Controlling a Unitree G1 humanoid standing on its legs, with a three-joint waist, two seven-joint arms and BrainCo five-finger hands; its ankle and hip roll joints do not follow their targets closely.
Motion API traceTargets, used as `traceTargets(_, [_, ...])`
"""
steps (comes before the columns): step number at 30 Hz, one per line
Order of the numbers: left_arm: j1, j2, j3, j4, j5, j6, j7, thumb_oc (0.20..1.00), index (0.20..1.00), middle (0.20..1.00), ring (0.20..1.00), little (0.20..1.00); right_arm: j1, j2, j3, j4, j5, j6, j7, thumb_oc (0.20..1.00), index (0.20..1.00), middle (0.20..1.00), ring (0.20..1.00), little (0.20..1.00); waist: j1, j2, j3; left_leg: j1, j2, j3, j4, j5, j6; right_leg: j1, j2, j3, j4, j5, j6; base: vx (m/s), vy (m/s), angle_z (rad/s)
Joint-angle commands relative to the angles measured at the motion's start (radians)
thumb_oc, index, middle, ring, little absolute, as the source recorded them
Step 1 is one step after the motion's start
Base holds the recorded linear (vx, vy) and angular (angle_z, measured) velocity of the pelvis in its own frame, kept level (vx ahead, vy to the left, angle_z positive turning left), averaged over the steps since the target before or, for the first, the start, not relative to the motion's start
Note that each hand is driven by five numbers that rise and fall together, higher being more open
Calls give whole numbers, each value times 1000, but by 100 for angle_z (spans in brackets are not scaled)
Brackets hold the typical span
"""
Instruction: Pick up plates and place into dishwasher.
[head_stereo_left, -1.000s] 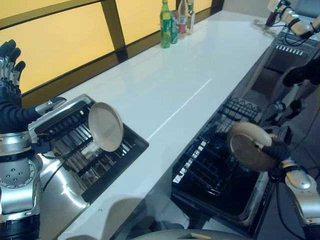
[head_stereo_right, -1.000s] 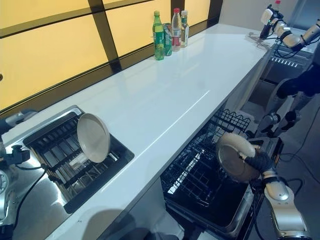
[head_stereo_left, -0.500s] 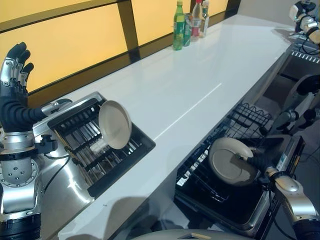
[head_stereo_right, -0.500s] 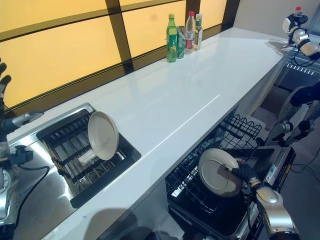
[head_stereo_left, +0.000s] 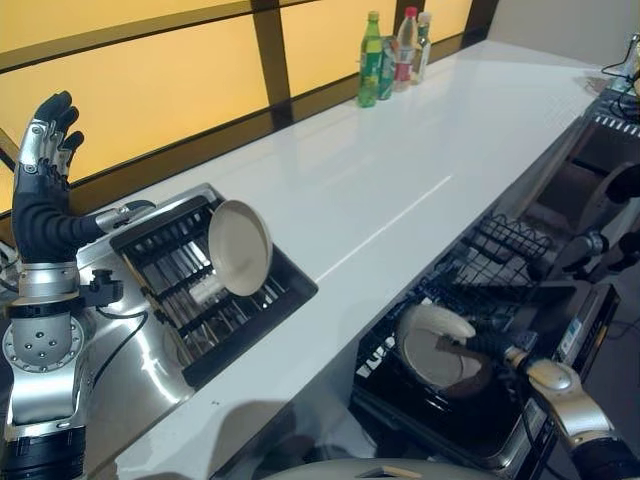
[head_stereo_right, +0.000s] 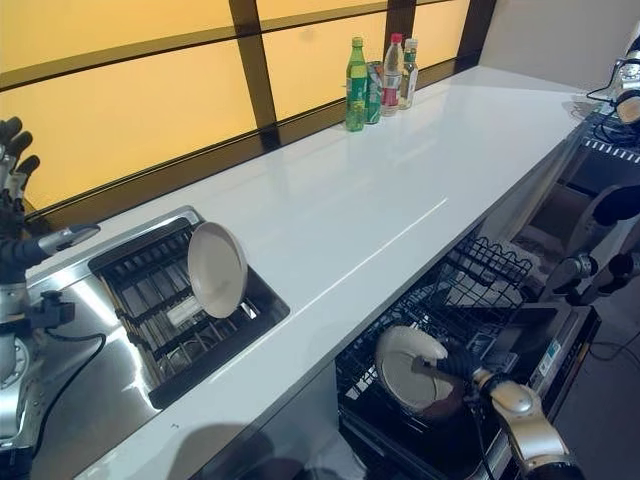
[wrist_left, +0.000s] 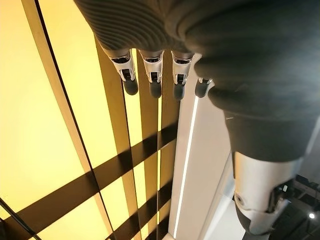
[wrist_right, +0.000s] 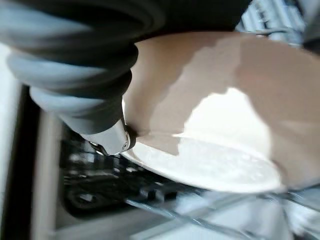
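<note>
A cream plate (head_stereo_left: 436, 345) lies low in the black wire rack of the open dishwasher (head_stereo_right: 470, 285) at the lower right. My right hand (head_stereo_left: 492, 349) is shut on this plate, dark fingers across its inner face; in the right wrist view the plate (wrist_right: 225, 115) lies against the hand's thumb (wrist_right: 111, 139). A second cream plate (head_stereo_left: 240, 247) stands on edge in the dish rack (head_stereo_left: 165, 285) set in the sink at the left. My left hand (head_stereo_left: 46, 165) is raised beside the sink, open, its fingers (wrist_left: 152, 75) straight against the yellow panels.
A long white counter (head_stereo_left: 350, 190) runs between the sink and the dishwasher. Several bottles (head_stereo_left: 390, 50) stand at its far end by the yellow window wall. Bare counter lies behind the sink rack. Dark machinery (head_stereo_left: 600, 190) stands at the far right.
My right hand has brought the plate down from above the dishwasher into its lower rack. The camera has shifted; the left hand stays raised and the sink plate has not moved.
</note>
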Motion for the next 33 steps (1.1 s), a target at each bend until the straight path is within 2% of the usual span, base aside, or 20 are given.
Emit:
traceTargets(1, [-43,43,-42,10,6,-4,15,1000,1000,1000,1000,1000,-25,-3,66,-23,-43,-20,16,200,200,200,200,200,1,-28,-37,-121,10,11,19,57,-41,-22,-47,-51,82,-48,28,12,13,12])
traceTargets(6, [-37,39,-48,4,0,1,14,1000,1000,1000,1000,1000,10,22,112,-15,-101,1,-2,200,200,200,200,200,-2,-21,-33,-123,6,10,24,57,-42,-19,-51,-47,74,-43,29,2,6,3])
traceTargets(16, [-50,19,-88,-15,10,12,19,1000,1000,1000,1000,1000,9,120,203,49,-107,19,-47,200,200,200,200,200,4,-3,-30,-128,-3,-1,27,57,-42,-14,-57,-47,64,-40,27,-3,8,0])
traceTargets(22, [-45,26,-96,-24,14,16,33,1000,1000,1000,1000,1000,17,122,219,47,-118,30,-60,200,200,200,200,200,4,1,-29,-126,-5,-3,25,59,-44,-13,-57,-48,65,-42,26,-7,12,1])
traceTargets(23, [-45,27,-95,-24,13,16,33,1000,1000,1000,1000,1000,17,122,214,47,-115,31,-65,376,376,376,376,376,4,1,-29,-125,-5,-3,24,59,-44,-12,-57,-48,66,-43,25,-27,1,4])
traceTargets(24, [-45,29,-93,-24,11,17,33,1000,1000,1000,1000,1000,18,121,209,47,-116,27,-69,589,589,589,589,589,4,0,-30,-124,-6,-4,24,59,-44,-11,-56,-49,66,-43,25,-29,-5,4])
traceTargets(25, [-44,31,-91,-23,11,15,33,1000,1000,1000,1000,1000,20,119,204,43,-114,23,-77,950,950,950,950,950,4,-2,-32,-124,-5,-4,23,59,-44,-11,-55,-49,66,-43,25,-35,-16,4])
traceTargets(26, [-44,33,-90,-24,10,14,33,1000,1000,1000,1000,1000,20,117,199,36,-108,25,-86,1000,1000,1000,1000,1000,3,-3,-33,-122,-4,-3,22,58,-44,-10,-54,-49,66,-43,25,-38,-21,4])
traceTargets(33, [-42,52,-83,-10,9,-3,25,1000,1000,1000,1000,1000,19,79,114,-56,-86,12,-163,1000,1000,1000,1000,1000,-6,-7,-38,-111,-1,-3,15,56,-41,-8,-43,-43,60,-39,26,-57,-38,5])
